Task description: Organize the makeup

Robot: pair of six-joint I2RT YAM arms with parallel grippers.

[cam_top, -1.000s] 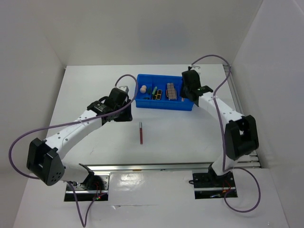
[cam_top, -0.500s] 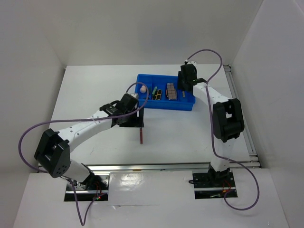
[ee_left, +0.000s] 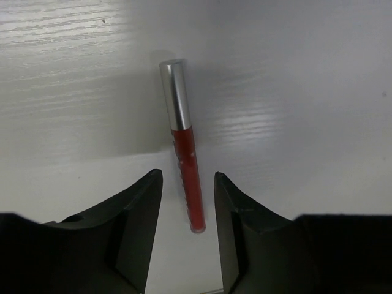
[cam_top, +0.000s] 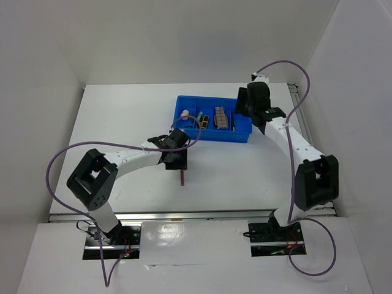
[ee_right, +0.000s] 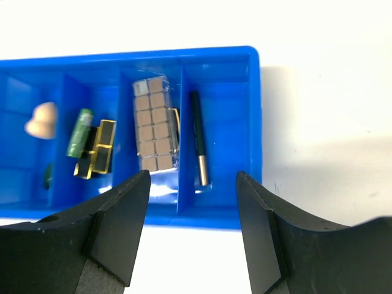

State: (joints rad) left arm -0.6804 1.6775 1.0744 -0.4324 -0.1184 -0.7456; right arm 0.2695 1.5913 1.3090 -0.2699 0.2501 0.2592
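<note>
Left hand (ee_left: 187, 180) brackets one red pencil (ee_left: 182, 144); bin (ee_right: 255, 122) holds one dark pencil (ee_right: 198, 138).

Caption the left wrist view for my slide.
Open left gripper flanks the near end of a silver-capped red lip-gloss tube lying on the white table.

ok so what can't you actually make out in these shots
Top view: the left gripper covers most of the red pencil; only its near end shows.
Top view: the right gripper covers the blue bin's right end, so the black pencil there shows clearly only from the right wrist.
Right wrist view: a dark green item is just a sliver beside a divider, unidentifiable.
Right wrist view: the frame edge cuts off the bin's left end.
</note>
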